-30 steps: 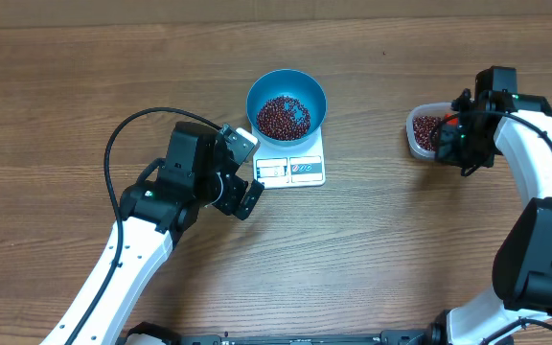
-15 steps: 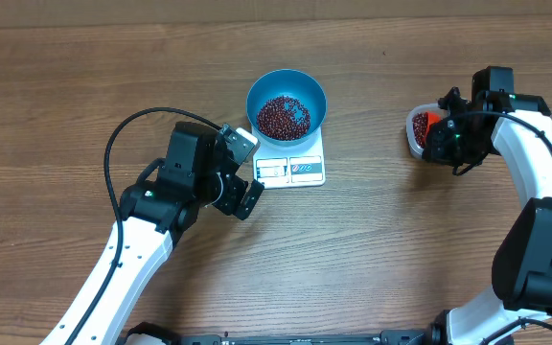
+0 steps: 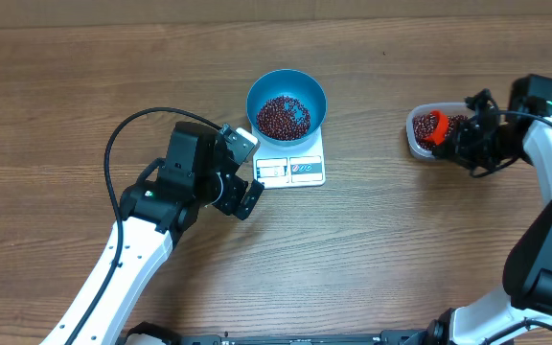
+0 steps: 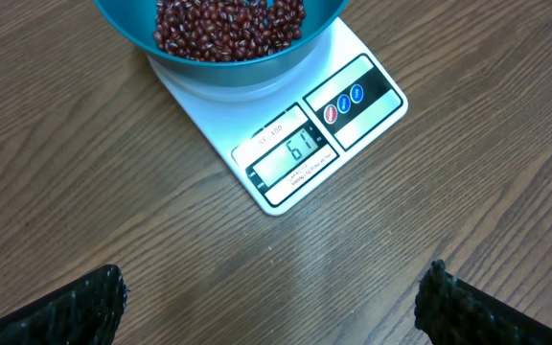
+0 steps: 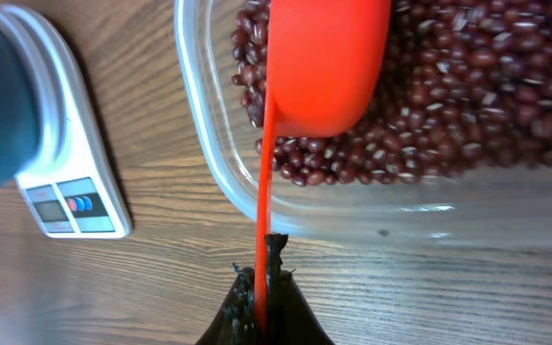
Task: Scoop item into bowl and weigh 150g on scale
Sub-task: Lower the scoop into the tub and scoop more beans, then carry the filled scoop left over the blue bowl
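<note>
since the r gripper (image 5: 262, 292), clenched on the scoop (image 5: 329, 67), drew back to 3 o'clock over the tub (image 5: 199, 144) of beans (image 5: 468, 86), another load's due for the bowl (image 3: 255, 96); l gripper (image 4: 276, 311) released.

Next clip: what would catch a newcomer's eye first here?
The round bright-blue bowl of glossy red-brown beans, sitting on the small white kitchen scale at mid-table. Next, at the right, the orange-red plastic scoop in the clear plastic tub of more beans, its thin handle pinched by the right gripper.
</note>
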You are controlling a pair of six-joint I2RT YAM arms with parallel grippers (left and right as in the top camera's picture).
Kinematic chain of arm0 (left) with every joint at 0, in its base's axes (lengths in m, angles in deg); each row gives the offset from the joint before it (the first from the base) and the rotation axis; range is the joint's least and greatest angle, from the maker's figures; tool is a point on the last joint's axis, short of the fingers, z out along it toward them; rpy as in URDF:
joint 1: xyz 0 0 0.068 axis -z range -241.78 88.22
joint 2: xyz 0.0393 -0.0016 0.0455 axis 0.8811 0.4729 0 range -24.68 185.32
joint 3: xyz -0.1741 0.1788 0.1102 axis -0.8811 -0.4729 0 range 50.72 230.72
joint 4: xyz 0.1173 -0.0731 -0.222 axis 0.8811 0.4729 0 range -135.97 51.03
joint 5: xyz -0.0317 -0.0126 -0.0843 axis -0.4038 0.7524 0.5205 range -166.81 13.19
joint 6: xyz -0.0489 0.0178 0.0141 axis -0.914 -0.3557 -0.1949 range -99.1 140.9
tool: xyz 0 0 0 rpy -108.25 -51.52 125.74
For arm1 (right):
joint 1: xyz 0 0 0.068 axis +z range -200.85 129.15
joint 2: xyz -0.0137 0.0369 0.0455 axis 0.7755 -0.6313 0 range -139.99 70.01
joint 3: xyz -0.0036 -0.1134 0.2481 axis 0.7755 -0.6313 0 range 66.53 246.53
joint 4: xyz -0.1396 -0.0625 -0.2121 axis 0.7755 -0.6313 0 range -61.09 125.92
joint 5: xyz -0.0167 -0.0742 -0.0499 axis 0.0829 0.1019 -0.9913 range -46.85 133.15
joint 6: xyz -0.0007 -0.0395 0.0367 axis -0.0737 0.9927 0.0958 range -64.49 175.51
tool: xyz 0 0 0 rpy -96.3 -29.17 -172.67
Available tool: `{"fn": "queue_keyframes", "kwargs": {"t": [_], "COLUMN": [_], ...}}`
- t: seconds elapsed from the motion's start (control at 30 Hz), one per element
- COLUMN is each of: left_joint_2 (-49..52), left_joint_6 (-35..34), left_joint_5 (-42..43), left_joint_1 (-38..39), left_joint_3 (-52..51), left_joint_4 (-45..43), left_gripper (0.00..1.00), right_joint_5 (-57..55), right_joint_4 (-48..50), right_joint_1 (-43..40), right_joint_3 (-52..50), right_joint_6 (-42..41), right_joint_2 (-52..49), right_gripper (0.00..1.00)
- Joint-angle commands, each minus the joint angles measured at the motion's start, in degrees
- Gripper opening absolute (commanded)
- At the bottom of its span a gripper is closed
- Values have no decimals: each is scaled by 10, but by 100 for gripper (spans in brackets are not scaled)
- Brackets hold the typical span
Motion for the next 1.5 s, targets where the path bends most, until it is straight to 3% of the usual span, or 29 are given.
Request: {"fn": "queue_keyframes", "kwargs": {"t": [0.0, 0.57, 1.0, 1.23, 1.47], "left_joint_2": [3, 3, 3, 3, 3], "left_joint_6": [-7, -7, -7, -7, -7], "left_joint_5": [-4, -4, -4, -4, -4], "left_joint_1": [-2, -2, -2, -2, -2], "left_joint_3": [-2, -2, -2, -2, -2], "left_joint_4": [0, 0, 0, 0, 0], "left_gripper": [99, 99, 100, 99, 100], "right_joint_5": [52, 138, 307, 354, 372], "right_joint_4": [0, -24, -127, -147, -161], "right_joint_1": [-17, -78, -134, -101, -14], "right_joint_3": [-3, -6, -5, 2, 44], "right_joint_6": [-1, 28, 199, 216, 211], "right_joint_2": [-1, -4, -4, -4, -4], "right_gripper": [4, 4, 4, 4, 4]}}
